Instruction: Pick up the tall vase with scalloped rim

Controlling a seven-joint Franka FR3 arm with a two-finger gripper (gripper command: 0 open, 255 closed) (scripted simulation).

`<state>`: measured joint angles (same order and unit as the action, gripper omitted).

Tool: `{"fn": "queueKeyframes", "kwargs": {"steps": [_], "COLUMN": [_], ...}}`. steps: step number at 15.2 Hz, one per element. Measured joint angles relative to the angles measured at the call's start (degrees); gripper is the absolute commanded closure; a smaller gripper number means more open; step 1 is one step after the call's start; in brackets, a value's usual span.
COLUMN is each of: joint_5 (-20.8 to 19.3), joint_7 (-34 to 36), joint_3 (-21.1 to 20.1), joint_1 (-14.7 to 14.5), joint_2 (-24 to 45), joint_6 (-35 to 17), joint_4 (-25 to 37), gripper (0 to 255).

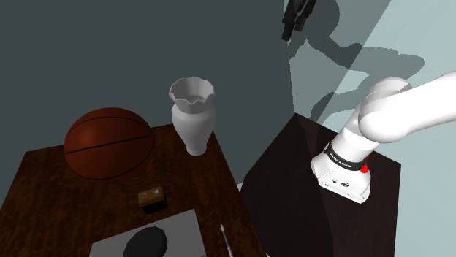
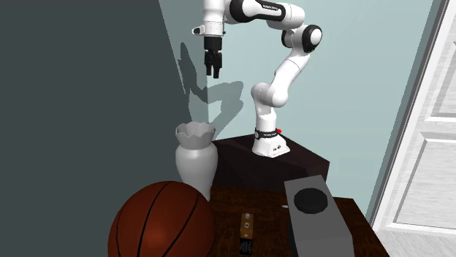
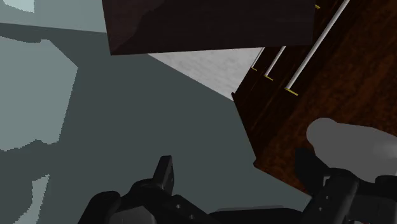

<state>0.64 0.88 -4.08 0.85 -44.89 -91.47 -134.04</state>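
Second exterior view: claw [image 2: 213,69] high, empty, jaws apart. Scalloped white vase [image 2: 196,157] stands upright on counter [image 2: 263,198] beside basketball [image 2: 161,223], well below claw, slightly toward view's left. You likely need long descent.

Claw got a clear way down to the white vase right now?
Probably yes. The claw hangs open high above, and nothing covers the vase or its scalloped rim. The basketball only sits beside it, leaving the top free.
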Motion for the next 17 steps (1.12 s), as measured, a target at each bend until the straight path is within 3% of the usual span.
{"fn": "queueKeyframes", "kwargs": {"steps": [3, 10, 17], "joint_5": [0.45, 0.97, -2.08], "joint_7": [1.47, 8.88, 17.81], "joint_3": [-1.85, -10.98, -20.51], "joint_1": [-0.50, -2.27, -3.02], "joint_2": [1.48, 11.31, 24.94], "joint_6": [-0.72, -4.10, -6.35], "joint_4": [0.51, 5.24, 13.61], "gripper": [0, 0, 0]}}
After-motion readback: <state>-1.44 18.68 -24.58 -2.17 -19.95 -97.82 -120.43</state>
